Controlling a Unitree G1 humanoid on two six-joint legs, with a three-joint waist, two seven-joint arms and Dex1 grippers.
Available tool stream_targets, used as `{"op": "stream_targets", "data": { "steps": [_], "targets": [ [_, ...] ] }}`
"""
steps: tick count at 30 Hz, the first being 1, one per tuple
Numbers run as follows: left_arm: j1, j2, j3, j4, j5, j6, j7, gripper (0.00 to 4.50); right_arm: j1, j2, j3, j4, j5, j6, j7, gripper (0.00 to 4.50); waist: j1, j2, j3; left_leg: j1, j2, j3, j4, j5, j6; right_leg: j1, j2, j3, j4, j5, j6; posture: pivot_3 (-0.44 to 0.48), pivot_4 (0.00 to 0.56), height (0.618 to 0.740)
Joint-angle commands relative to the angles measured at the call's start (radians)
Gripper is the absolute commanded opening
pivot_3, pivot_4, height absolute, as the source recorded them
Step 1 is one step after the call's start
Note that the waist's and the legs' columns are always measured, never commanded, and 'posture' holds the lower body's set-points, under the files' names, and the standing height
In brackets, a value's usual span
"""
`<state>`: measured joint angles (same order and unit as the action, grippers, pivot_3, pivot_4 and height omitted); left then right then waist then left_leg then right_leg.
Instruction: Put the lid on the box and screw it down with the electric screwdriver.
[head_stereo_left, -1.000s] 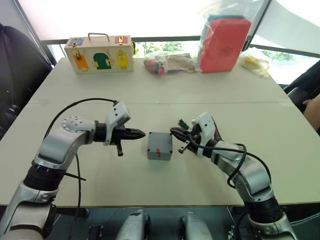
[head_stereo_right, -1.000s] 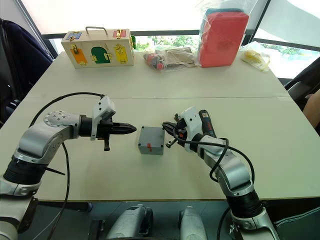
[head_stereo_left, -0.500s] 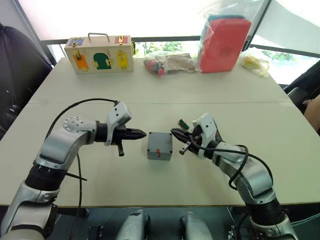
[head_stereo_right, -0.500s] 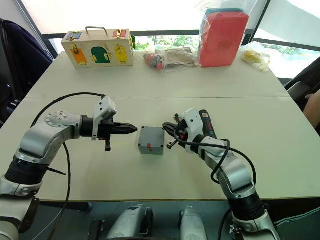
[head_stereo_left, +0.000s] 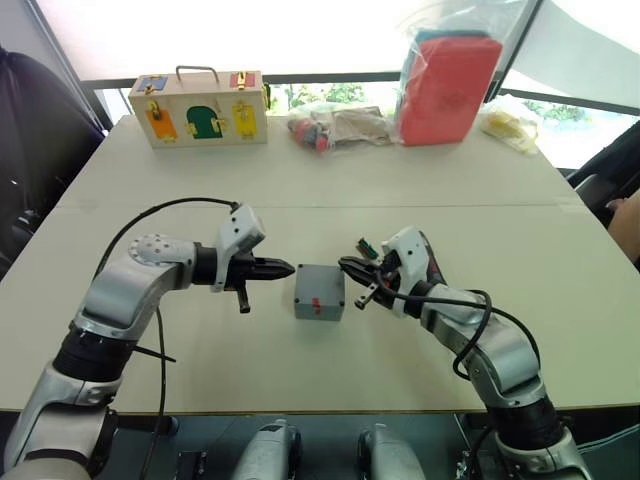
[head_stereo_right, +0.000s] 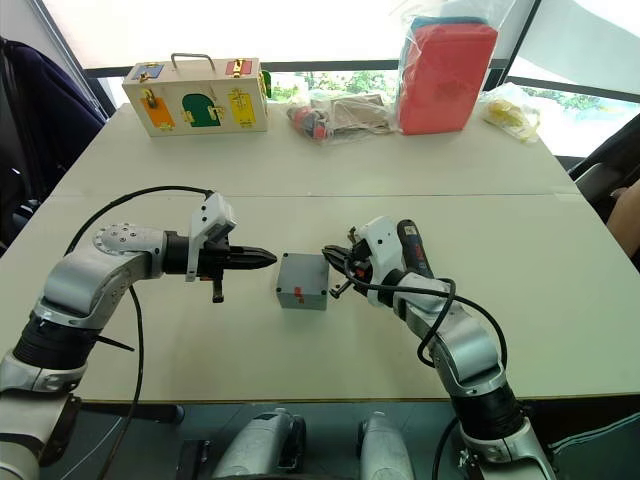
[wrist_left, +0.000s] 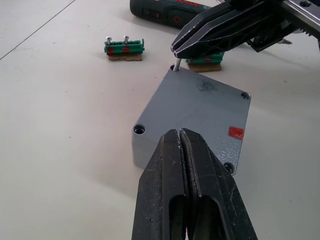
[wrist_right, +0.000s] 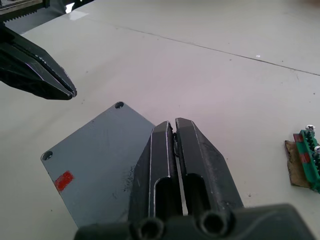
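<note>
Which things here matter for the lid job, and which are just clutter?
Job: flat grey plastic lid, on the deep grey plastic box; small metal screw in right pincer; black stick-shaped electric screwdriver; green connector pieces holding screws.
Clutter: wooden box with coloured doors; red pouch in clear bag.

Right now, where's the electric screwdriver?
The screwdriver lies on the table at the robot's right, just behind the right gripper, right of the box.
</note>
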<state>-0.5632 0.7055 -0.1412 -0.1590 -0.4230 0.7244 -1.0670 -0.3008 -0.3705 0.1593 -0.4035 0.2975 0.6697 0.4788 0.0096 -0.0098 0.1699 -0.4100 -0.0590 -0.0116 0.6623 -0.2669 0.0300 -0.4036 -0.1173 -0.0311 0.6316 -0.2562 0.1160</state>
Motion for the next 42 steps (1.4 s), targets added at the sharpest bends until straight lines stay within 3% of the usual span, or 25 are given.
{"op": "stream_targets", "data": {
  "steps": [1, 11, 15, 22, 27, 29, 31, 34, 36, 38, 42],
  "targets": [
    [-0.008, 0.005, 0.015, -0.019, -0.001, -0.017, 0.003, 0.00, -0.018, 0.005, -0.004, -0.004, -0.003, -0.022, 0.006, 0.07, 0.000, 0.000, 0.000, 0.000, 0.000, 0.000, 0.000, 0.000, 0.000, 0.000, 0.000, 0.000, 0.000, 0.000, 0.000, 0.000, 0.150, 0.740],
    [-0.009, 0.002, 0.016, -0.021, -0.003, -0.018, 0.006, 0.00, -0.015, -0.005, 0.007, 0.006, -0.010, -0.002, 0.018, 0.07, 0.000, 0.000, 0.000, 0.000, 0.000, 0.000, 0.000, 0.000, 0.000, 0.000, 0.000, 0.000, 0.000, 0.000, 0.000, 0.000, 0.150, 0.740],
    [-0.009, 0.004, 0.017, -0.023, -0.005, -0.017, 0.006, 0.00, -0.016, -0.006, 0.000, 0.007, -0.015, -0.008, 0.014, 1.06, 0.000, 0.000, 0.000, 0.000, 0.000, 0.000, 0.000, 0.000, 0.000, 0.000, 0.000, 0.000, 0.000, 0.000, 0.000, 0.000, 0.150, 0.740],
    [-0.022, -0.006, 0.020, -0.019, -0.010, -0.023, 0.005, 0.00, -0.036, -0.034, -0.061, -0.033, 0.022, 0.040, 0.025, 3.77, 0.001, 0.000, 0.000, 0.000, 0.000, 0.000, 0.000, 0.000, 0.000, 0.000, 0.000, 0.000, 0.000, 0.000, 0.000, 0.000, 0.150, 0.740],
    [-0.065, -0.025, 0.024, -0.027, -0.037, -0.023, -0.018, 0.00, -0.134, -0.025, -0.293, -0.101, 0.225, 0.302, -0.038, 3.77, 0.002, 0.000, 0.000, 0.000, 0.000, 0.000, 0.000, 0.000, 0.000, 0.000, -0.001, 0.000, 0.000, 0.000, 0.000, 0.000, 0.150, 0.740],
    [-0.086, -0.025, 0.012, -0.034, -0.041, -0.033, -0.044, 0.00, -0.208, -0.067, -0.384, -0.099, 0.306, 0.417, -0.036, 3.77, 0.002, 0.002, 0.001, -0.001, 0.000, 0.000, 0.000, 0.000, 0.000, 0.001, -0.001, 0.001, 0.000, 0.001, -0.001, 0.000, 0.150, 0.740],
    [-0.101, -0.021, -0.007, -0.042, -0.036, -0.053, -0.074, 0.00, -0.294, -0.127, -0.455, -0.072, 0.368, 0.552, -0.034, 4.38, 0.002, 0.003, 0.002, -0.003, 0.000, 0.000, 0.000, 0.000, -0.001, 0.000, -0.001, 0.001, 0.000, 0.001, -0.002, 0.000, 0.150, 0.740],
    [-0.105, -0.003, -0.044, -0.065, -0.006, -0.103, -0.119, 0.00, -0.416, -0.236, -0.501, -0.005, 0.417, 0.782, -0.021, 4.45, 0.001, 0.003, 0.002, -0.005, 0.000, 0.000, -0.001, 0.000, 0.000, -0.001, -0.001, 0.001, -0.001, 0.001, -0.002, 0.000, 0.150, 0.740],
    [-0.097, 0.019, -0.061, -0.084, -0.002, -0.126, -0.158, 0.00, -0.466, -0.335, -0.474, 0.079, 0.493, 0.915, -0.004, 4.45, -0.001, 0.004, 0.003, -0.007, 0.001, 0.000, -0.001, 0.000, 0.000, -0.003, -0.002, 0.001, -0.001, 0.001, -0.002, 0.000, 0.150, 0.740],
    [-0.083, 0.052, -0.084, -0.096, 0.019, -0.174, -0.209, 0.00, -0.472, -0.514, -0.337, 0.138, 0.551, 0.945, 0.050, 4.45, 0.000, 0.005, 0.003, -0.010, 0.001, 0.001, 0.000, 0.000, 0.000, -0.005, -0.002, 0.001, -0.002, 0.002, -0.003, 0.000, 0.150, 0.740],
    [-0.085, 0.052, -0.114, -0.080, 0.056, -0.231, -0.226, 0.00, -0.497, -0.635, -0.163, 0.256, 0.496, 0.945, 0.078, 4.45, -0.003, 0.005, 0.004, -0.012, 0.001, 0.002, 0.000, 0.000, 0.000, -0.006, -0.004, 0.001, -0.003, 0.000, -0.006, 0.000, 0.150, 0.740]
  ]
}}
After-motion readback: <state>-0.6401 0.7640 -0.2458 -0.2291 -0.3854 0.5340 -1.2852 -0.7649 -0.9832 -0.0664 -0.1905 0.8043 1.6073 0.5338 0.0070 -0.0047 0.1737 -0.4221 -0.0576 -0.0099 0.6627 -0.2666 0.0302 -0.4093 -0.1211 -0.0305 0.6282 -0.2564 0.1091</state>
